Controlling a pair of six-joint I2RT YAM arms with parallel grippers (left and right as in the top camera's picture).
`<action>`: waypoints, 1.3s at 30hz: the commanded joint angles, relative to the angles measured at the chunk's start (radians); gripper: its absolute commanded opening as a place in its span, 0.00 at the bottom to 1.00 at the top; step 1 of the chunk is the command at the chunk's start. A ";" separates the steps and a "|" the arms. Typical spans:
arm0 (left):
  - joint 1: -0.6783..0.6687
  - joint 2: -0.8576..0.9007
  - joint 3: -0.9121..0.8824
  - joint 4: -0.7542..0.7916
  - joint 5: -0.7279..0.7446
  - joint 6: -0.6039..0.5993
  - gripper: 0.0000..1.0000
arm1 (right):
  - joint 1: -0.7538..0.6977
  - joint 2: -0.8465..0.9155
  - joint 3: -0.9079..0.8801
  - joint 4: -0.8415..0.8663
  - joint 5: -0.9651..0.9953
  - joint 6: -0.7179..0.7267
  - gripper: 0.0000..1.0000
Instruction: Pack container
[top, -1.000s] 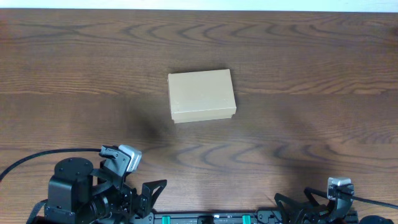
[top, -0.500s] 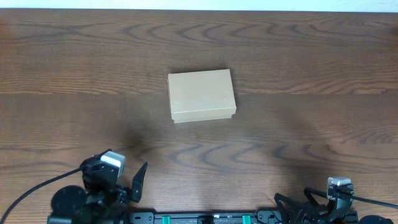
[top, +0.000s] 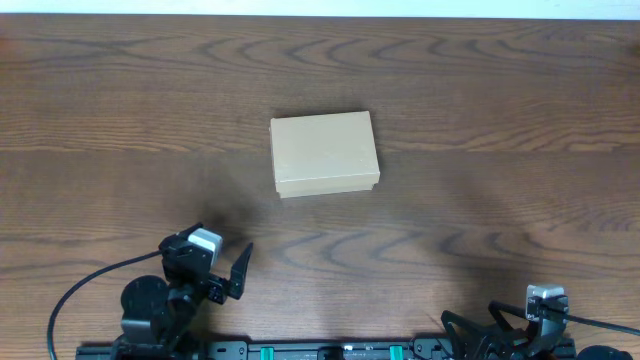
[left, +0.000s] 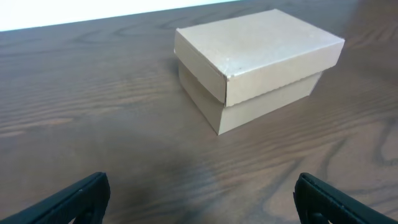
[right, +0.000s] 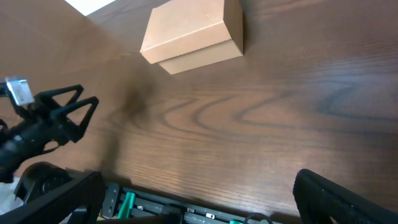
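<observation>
The container is a small tan cardboard box (top: 325, 153) with its lid shut, standing in the middle of the wooden table; it also shows in the left wrist view (left: 258, 65) and the right wrist view (right: 193, 36). My left gripper (left: 199, 202) is open and empty, low over the table, well in front of the box; in the overhead view it (top: 232, 275) is at the near left. My right gripper (right: 199, 202) is open and empty above the table's near edge; in the overhead view it (top: 490, 335) is at the near right.
The wooden table (top: 500, 200) shows nothing else on it. A black rail with green clips (right: 186, 208) runs along the near edge. A white strip (top: 320, 8) lies beyond the far edge.
My left arm has swung round and moved forward over the near left of the table, its gripper now pointing toward the box. The right arm and the box have not moved.
</observation>
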 joint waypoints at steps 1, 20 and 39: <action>0.008 -0.011 -0.043 0.043 0.022 -0.029 0.95 | 0.007 -0.003 -0.004 0.000 -0.004 0.010 0.99; 0.008 -0.010 -0.109 0.136 0.067 -0.067 0.95 | 0.008 -0.003 -0.004 0.000 -0.004 0.010 0.99; 0.008 -0.010 -0.109 0.136 0.067 -0.067 0.95 | 0.008 -0.003 -0.004 -0.011 0.003 -0.023 0.99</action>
